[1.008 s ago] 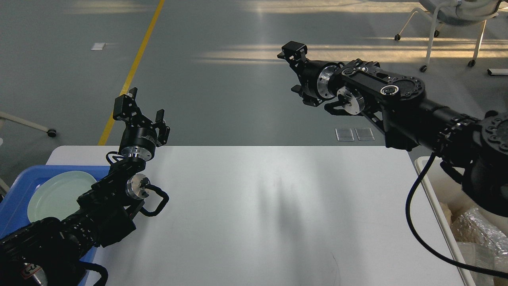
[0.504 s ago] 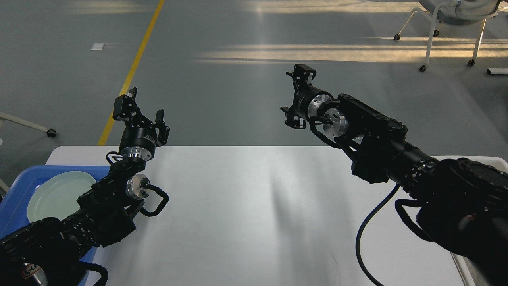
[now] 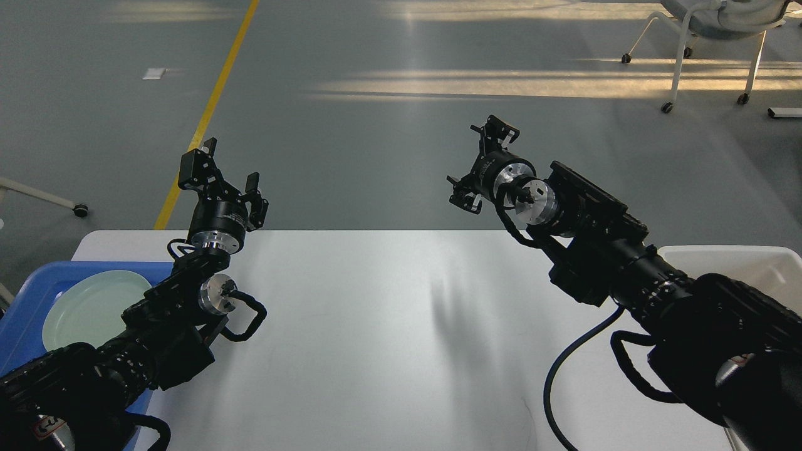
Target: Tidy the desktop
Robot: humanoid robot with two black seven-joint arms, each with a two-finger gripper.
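Both arms are matte black with ribbed segments, polished silver discs at the wrist joints, looping black cables beside them, and a small black two-finger gripper, left gripper [image 3: 220,172] and right gripper [image 3: 481,164]

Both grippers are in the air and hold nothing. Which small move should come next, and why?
Probably just bring both arms back to rest. The desktop shows nothing loose, the plate already lies in the blue tray, and the left gripper and right gripper are open and empty.
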